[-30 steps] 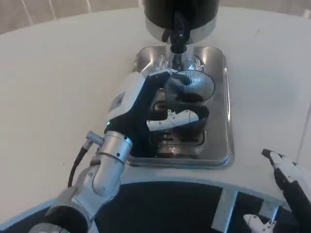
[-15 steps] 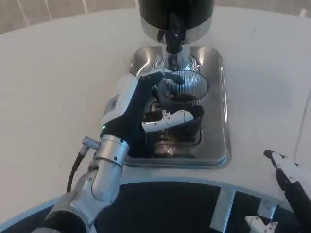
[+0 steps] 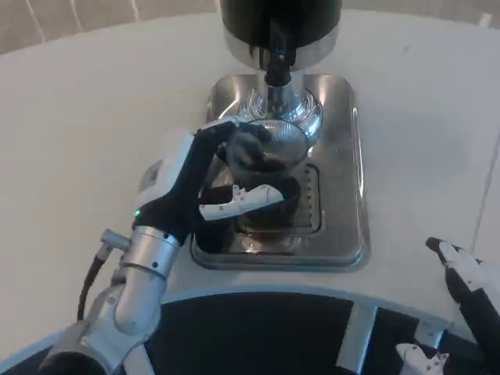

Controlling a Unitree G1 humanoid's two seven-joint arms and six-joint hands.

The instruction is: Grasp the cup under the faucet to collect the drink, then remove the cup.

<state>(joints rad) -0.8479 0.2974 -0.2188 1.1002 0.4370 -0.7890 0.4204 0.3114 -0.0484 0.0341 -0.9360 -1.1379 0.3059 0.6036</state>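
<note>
Here, in the head view, the left hand (image 3: 205, 187) wraps around the one clear cup (image 3: 268, 168), its fingers (image 3: 241, 201) curled across the near side of the glass and others reaching behind it, so the cup is firmly held. The cup stands over the slotted grate of the single steel drip tray (image 3: 344, 156), just in front of and a little to the left of the one black faucet (image 3: 276, 58), which hangs from the dark round dispenser (image 3: 280, 19) at the top of the picture. Dark liquid shows inside the cup, so some drink appears to have been collected already; how full it is cannot be told through the fingers.

By my judgement the grasp and the filling are done, and the removal is under way or about to begin: the cup sits slightly off the spout's line but remains over the tray. What is left is to carry it off the tray and set it on the white table (image 3: 78, 141).

The right hand (image 3: 469, 285) waits low at the right edge, near the table's rim, holding nothing; whether its fingers are spread or curled cannot be told.
</note>
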